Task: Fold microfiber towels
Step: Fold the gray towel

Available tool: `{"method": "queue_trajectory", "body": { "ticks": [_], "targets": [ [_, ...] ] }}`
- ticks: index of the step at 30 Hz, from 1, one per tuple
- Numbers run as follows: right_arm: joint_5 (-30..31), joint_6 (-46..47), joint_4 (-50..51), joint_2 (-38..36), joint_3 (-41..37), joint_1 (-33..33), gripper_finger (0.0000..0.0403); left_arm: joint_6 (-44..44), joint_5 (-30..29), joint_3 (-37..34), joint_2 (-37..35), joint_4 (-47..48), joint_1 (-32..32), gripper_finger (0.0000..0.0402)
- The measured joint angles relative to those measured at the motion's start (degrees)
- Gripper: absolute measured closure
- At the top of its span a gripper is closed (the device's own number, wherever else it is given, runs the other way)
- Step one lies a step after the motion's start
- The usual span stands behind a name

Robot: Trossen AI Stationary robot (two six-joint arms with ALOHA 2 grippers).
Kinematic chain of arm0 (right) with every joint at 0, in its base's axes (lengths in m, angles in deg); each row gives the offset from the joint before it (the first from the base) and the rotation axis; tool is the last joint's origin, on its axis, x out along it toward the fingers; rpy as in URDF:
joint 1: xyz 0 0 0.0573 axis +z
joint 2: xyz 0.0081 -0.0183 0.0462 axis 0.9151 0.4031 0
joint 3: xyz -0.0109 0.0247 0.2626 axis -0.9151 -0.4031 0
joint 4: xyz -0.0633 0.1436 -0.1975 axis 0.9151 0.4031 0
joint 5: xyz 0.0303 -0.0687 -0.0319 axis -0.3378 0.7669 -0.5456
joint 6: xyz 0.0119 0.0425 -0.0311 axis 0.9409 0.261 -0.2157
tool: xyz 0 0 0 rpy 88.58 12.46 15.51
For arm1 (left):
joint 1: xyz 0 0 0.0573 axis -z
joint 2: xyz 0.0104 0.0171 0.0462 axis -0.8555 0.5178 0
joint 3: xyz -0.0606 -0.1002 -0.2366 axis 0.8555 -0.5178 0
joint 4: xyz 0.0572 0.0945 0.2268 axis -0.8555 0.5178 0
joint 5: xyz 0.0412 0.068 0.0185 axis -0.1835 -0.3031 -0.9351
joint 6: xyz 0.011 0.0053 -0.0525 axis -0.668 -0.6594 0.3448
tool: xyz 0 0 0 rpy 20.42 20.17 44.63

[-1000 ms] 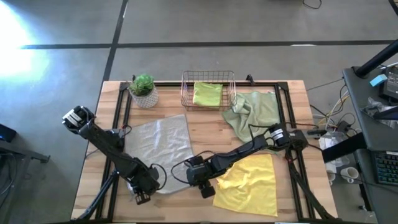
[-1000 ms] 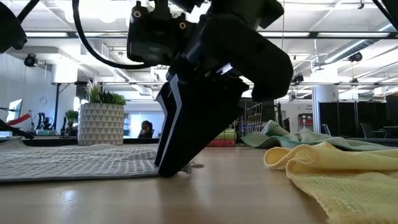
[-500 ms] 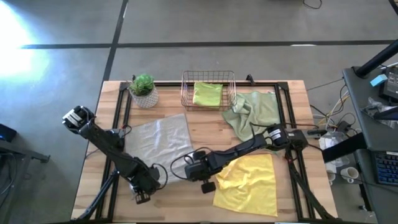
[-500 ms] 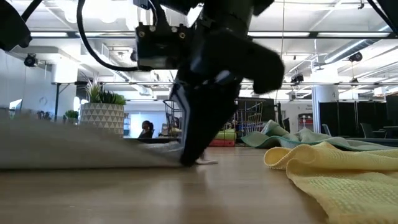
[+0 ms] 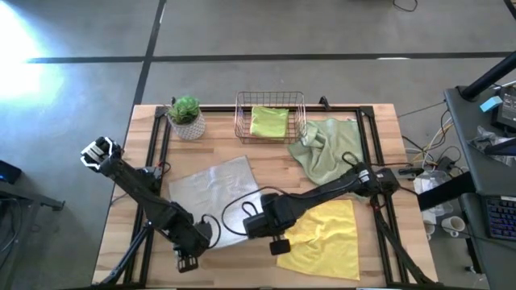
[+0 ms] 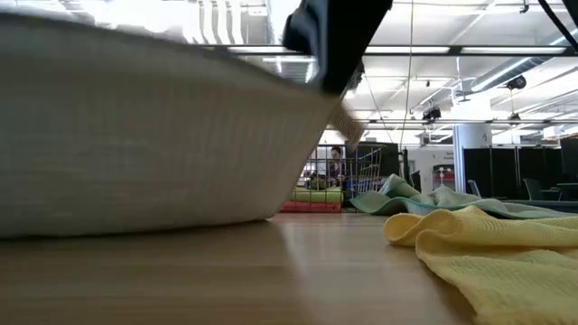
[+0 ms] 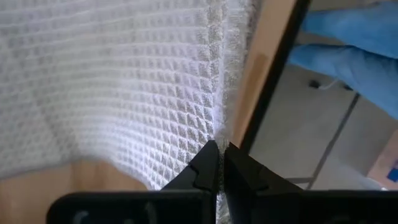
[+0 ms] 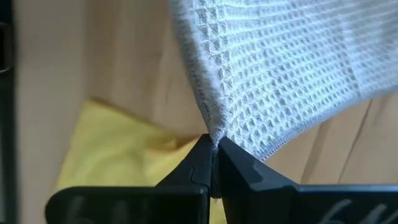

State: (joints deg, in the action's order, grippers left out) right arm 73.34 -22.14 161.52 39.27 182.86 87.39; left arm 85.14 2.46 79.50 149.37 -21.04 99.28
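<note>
A grey towel lies on the table's left half, its near edge lifted. My left gripper is shut on the towel's near left corner and my right gripper on its near right corner. In the low view the raised grey towel fills the left, its far part out of sight behind. A yellow towel lies crumpled at the near right. A sage green towel lies bunched at the far right. A lime green towel sits in the wire basket. My left gripper pinches the grey towel's near left corner between its two fingers, coming slanting down from above. The corner is lifted and the cloth slopes away from the fingers toward the table. My right gripper pinches the near right corner between its two fingers, pointing steeply down. The cloth hangs from the fingers, lifted above the table and the yellow towel.
A potted plant stands at the far left next to the basket. Black rails run along the table's left and right sides. Bare wood shows between the grey and yellow towels.
My right gripper has taken hold of the grey towel's near right corner and gone up with it, drifting a little toward the right. My left gripper has also risen. The towel's near edge is lifted off the table; its far part has stayed down.
</note>
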Motion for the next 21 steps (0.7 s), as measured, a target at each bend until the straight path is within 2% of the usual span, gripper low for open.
{"method": "queue_trajectory", "body": {
  "ticks": [4,8,12,16,21],
  "targets": [
    [-0.02,2.47,5.02,-0.57,4.57,2.46,0.0394,4.01,1.51,2.50,0.13,-0.27,0.00,0.0400],
    [-0.03,5.36,5.96,-1.90,7.85,4.85,0.0394,9.13,4.82,4.53,0.15,-0.18,0.12,0.0400],
    [3.70,7.01,6.96,-2.18,8.94,5.76,0.0394,11.81,4.91,6.56,0.15,-0.21,0.15,0.0400],
    [7.92,8.67,6.36,-1.68,7.04,4.26,0.0394,10.24,1.75,6.24,0.15,2.62,-0.31,0.0400],
    [9.51,10.08,5.44,0.41,2.36,-0.41,0.0394,8.63,-4.05,3.74,0.26,13.23,-3.20,0.0400]
  ]
}}
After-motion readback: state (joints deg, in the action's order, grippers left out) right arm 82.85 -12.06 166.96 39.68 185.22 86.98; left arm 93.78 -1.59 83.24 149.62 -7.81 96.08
